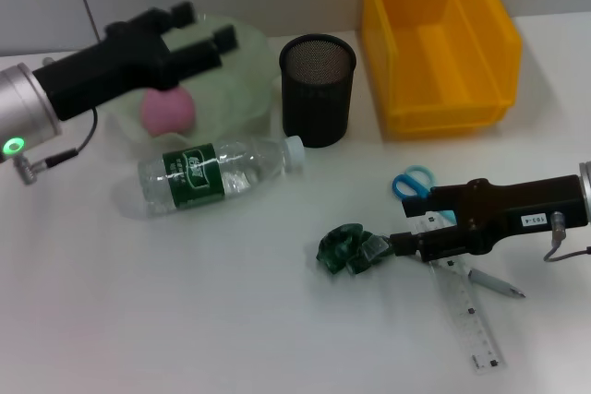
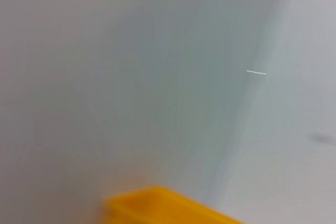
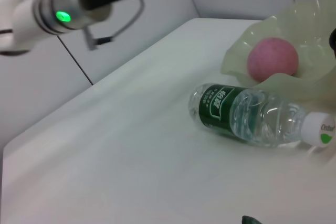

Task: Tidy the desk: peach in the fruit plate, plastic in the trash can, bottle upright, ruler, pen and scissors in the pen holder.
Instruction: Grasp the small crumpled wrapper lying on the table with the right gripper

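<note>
**One item at hand: plastic to trash can**

I see the right gripper with fingers open at the green plastic, above the surface. I would lift clear before carrying to the yellow trash can. Left gripper hovers spread over the peach.

Pink peach in plate; bottle lies sideways.

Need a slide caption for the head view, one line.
Right gripper at the crumpled green plastic; left gripper open above pink peach in pale green plate; clear water bottle lying down.
</note>
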### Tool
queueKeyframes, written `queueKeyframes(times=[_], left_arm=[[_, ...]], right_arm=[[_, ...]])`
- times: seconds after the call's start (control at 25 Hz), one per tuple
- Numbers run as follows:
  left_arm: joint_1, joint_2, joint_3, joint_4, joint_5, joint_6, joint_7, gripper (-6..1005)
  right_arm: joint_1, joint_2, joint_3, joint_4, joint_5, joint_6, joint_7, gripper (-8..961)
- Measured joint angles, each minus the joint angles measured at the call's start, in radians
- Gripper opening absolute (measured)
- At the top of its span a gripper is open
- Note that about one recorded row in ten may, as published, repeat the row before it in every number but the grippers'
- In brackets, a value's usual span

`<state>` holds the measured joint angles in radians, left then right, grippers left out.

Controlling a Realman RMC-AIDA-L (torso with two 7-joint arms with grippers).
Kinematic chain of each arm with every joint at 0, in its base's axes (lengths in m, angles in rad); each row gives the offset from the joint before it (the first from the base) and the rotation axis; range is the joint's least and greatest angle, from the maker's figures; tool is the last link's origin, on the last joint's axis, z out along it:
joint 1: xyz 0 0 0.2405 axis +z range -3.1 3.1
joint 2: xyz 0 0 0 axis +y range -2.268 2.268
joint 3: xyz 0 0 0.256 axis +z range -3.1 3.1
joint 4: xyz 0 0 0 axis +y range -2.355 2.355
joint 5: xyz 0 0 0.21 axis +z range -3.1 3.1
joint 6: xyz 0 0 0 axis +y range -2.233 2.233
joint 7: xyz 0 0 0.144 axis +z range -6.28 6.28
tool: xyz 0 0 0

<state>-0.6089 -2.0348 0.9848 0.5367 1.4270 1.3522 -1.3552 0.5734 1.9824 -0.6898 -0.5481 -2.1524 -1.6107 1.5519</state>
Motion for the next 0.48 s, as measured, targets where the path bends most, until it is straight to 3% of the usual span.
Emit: queueKeyframes(times=[0.08, 0.28, 0.48], left_arm=[[0.025, 0.012, 0.020, 0.041, 0.046, 0.106, -0.060, 835], [0.040, 0.027, 0.024, 0.033, 0.173, 0.220, -0.082, 834], [0.097, 0.008, 0.026, 0.031, 0.297, 0.264, -0.014, 834]], right_arm=[[0.005, -0.004, -0.002, -0.003, -0.001, -0.001, 0.005, 819], [0.023, -0.006, -0.003, -0.005, -0.019, -0.007, 0.017, 819], [0.043, -0.006, -0.015, -0.044, -0.048, -0.014, 0.059, 818]])
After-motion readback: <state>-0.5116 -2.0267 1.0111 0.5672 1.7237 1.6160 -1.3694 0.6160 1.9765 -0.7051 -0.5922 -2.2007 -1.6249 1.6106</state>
